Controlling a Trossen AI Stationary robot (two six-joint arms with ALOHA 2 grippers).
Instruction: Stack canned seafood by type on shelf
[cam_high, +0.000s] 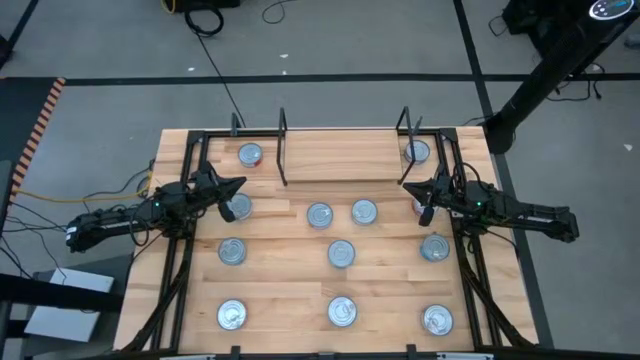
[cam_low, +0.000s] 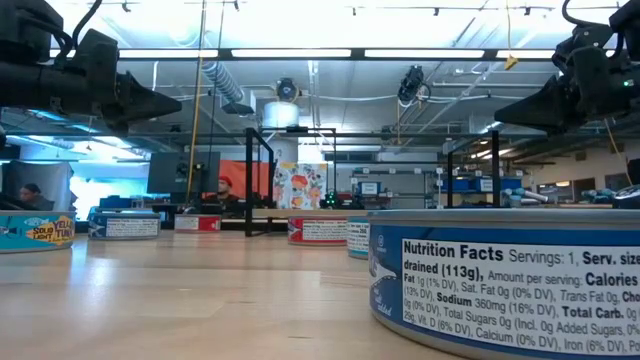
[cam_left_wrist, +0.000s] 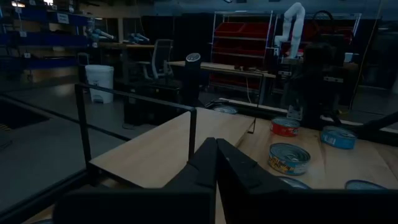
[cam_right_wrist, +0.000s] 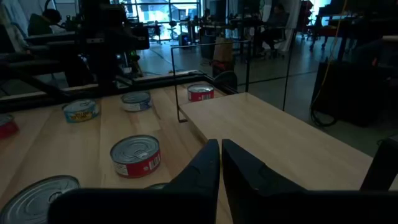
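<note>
Nearest the front edge of the large light-wood tabletop with black frame (cam_high: 300, 300), a row of three small flat round tins with shiny silver lids (cam_high: 342, 311), well apart from one another. Farther in, a looser band of more such tins across the middle, one with a red side label (cam_right_wrist: 135, 157) lying just ahead of the right gripper (cam_high: 423, 192), one blue-labelled (cam_left_wrist: 290, 158) ahead of the left. At that same depth, both dark arms reaching in from the sides: left gripper (cam_high: 234, 187) raised above the table beside a tin near the left edge, fingers (cam_left_wrist: 205, 163) pressed together on nothing; right gripper likewise aloft near the right edge, fingers (cam_right_wrist: 208, 160) closed and holding nothing. Beyond them, along the far edge, the narrow light-wood shelf board flanked by two upright black wire end frames (cam_high: 340, 155), its surface bare, with one tin just outside each end frame.
</note>
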